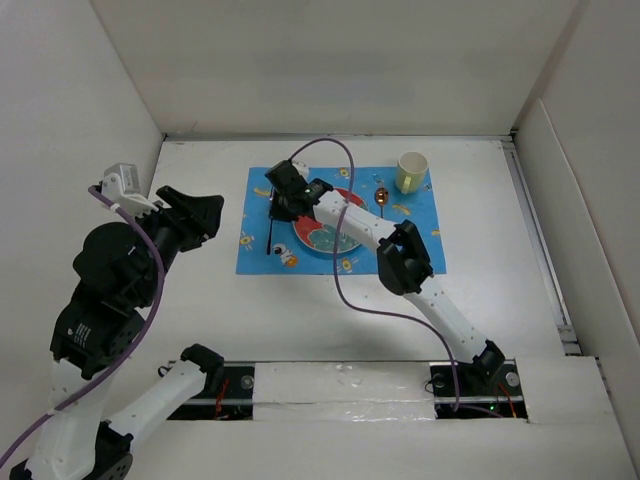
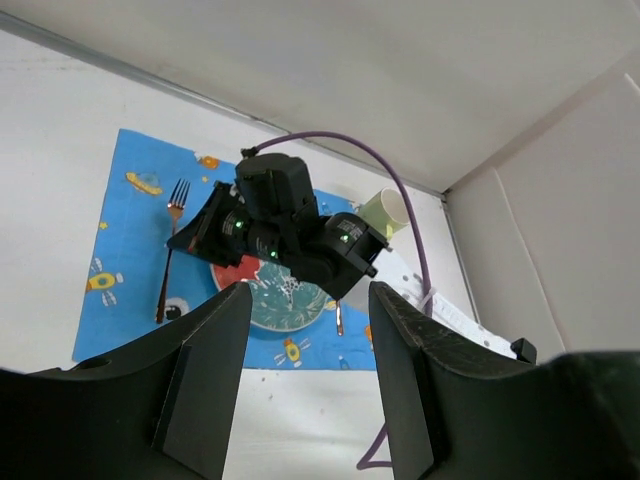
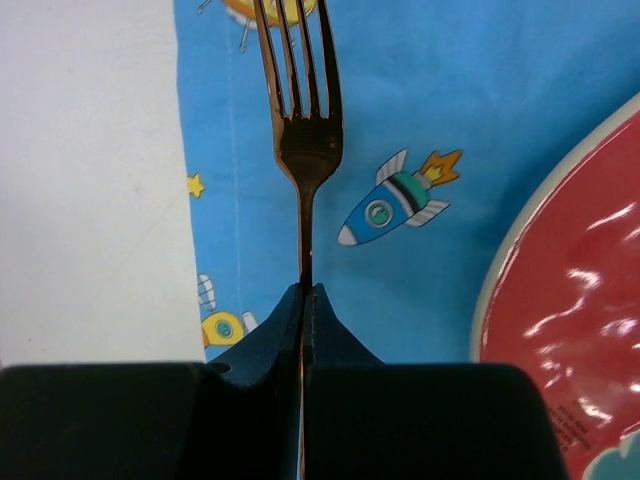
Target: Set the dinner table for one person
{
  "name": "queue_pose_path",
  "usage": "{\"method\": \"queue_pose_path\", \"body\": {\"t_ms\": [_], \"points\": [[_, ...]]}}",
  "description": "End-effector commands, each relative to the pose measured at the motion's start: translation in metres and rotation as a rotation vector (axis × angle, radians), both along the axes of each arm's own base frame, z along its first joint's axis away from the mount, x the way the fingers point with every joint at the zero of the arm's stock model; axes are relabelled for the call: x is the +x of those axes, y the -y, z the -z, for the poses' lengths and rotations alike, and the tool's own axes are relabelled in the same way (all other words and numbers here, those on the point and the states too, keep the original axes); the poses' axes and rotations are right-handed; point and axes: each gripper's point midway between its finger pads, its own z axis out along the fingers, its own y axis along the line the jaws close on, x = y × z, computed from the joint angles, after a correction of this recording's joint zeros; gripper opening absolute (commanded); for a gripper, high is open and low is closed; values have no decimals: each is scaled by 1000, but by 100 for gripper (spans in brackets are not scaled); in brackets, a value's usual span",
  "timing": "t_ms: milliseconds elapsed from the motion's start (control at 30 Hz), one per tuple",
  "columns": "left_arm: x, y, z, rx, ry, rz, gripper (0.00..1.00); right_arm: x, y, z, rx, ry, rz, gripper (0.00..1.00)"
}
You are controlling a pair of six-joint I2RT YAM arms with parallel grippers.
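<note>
The right gripper (image 3: 305, 295) clamps the fork (image 3: 305, 130) by its handle, tines seemingly on the mat (image 3: 420, 100) beside the plate (image 3: 570, 300); the left gripper (image 2: 310, 295) has its fingers apart.

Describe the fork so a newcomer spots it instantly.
On the white table, find the blue cartoon mat. The fork is near its left edge, beside the red plate, pinched by the right gripper. Only it has tines; the spoon lies right of the plate.
</note>
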Motion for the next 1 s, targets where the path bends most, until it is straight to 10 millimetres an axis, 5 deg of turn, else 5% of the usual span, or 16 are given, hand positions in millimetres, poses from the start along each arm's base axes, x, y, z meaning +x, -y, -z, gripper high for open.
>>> {"method": "queue_pose_path", "body": {"t_ms": [0,433,500,567,733,767,967], "points": [[3,2,6,12,-12,2,47,31,0,-24,80,68,49,0],[5,2,18,21,-33,-3,47,37,10,14,48,12,25,0],[6,3,19,20,-38,-4,47,37,8,11,56,18,17,8],[7,4,20,19,-42,-3,47,36,5,0,73,29,1,28],[12,3,20,29,-34,-16,50,39,5,-59,140,101,-35,52],[15,4,20,36,-34,-17,51,36,5,-95,176,144,-50,55],[30,11,21,49,-23,-15,60,11,33,-192,225,273,-119,68]]}}
